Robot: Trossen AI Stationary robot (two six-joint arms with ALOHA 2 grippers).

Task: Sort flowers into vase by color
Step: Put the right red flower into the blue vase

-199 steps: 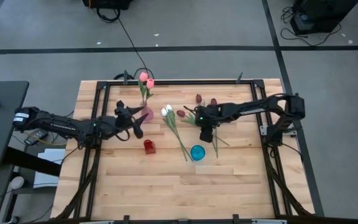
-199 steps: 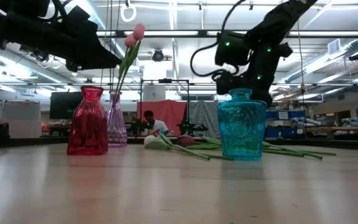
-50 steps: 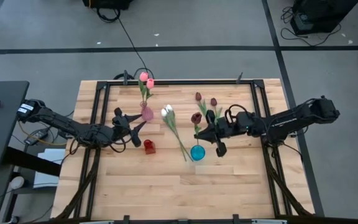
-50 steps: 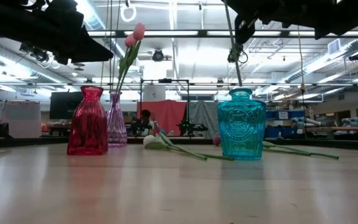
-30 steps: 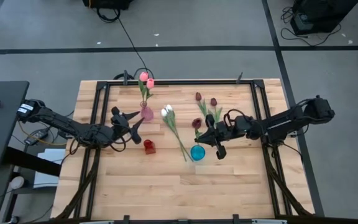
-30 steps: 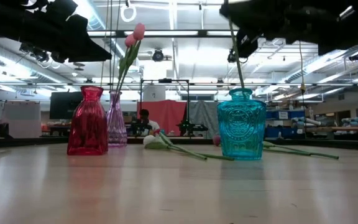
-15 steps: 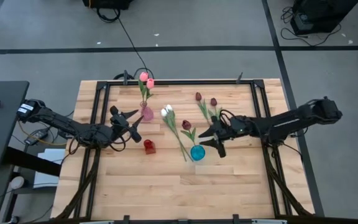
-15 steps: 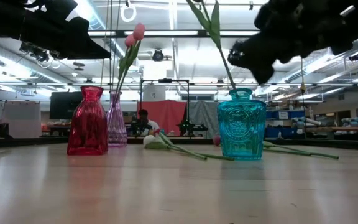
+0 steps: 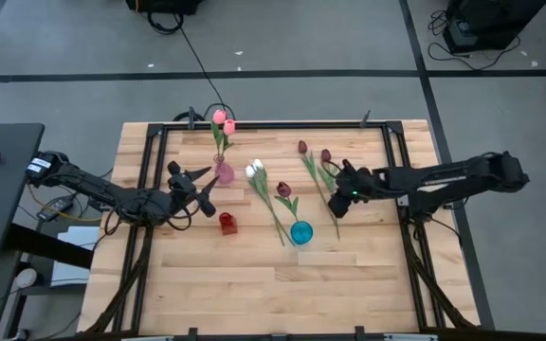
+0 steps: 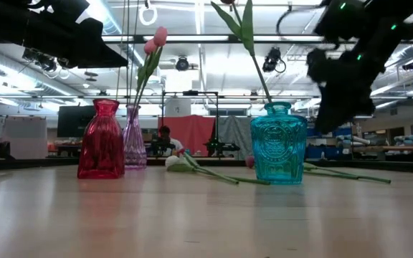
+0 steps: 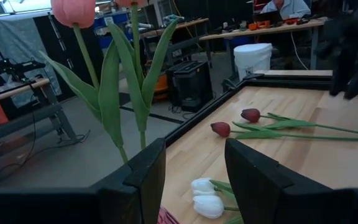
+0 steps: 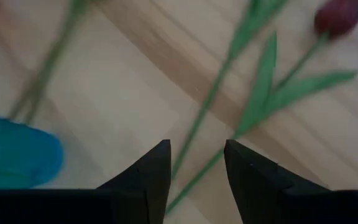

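A dark maroon tulip [image 9: 283, 189] stands slanted in the blue vase [image 9: 300, 232], its stem [image 10: 255, 68] leaning on the vase's mouth. Two pink tulips [image 9: 223, 121] stand in the clear pink vase [image 9: 224, 172]. The red vase [image 9: 227, 222] holds nothing. Two white tulips [image 9: 254, 170] and two maroon tulips [image 9: 314, 152] lie flat on the table. My right gripper [image 9: 340, 201] hovers open over the lying maroon tulips' stems [image 12: 210, 106], right of the blue vase. My left gripper [image 9: 204, 192] waits open beside the pink vase, touching nothing.
The three vases stand apart, the pink one toward the table's back left, with the white tulips' stems [image 9: 275, 216] running between the red and blue ones. A black frame rail [image 9: 273, 124] borders the far edge. Bare wood [image 9: 273, 284] fills the near half of the table.
My right gripper lowered the maroon tulip's stem into the blue vase and let go. The flower now stands there leaning, its head toward the table's left. The gripper then drew away toward the table's right and rose over the lying maroon tulips.
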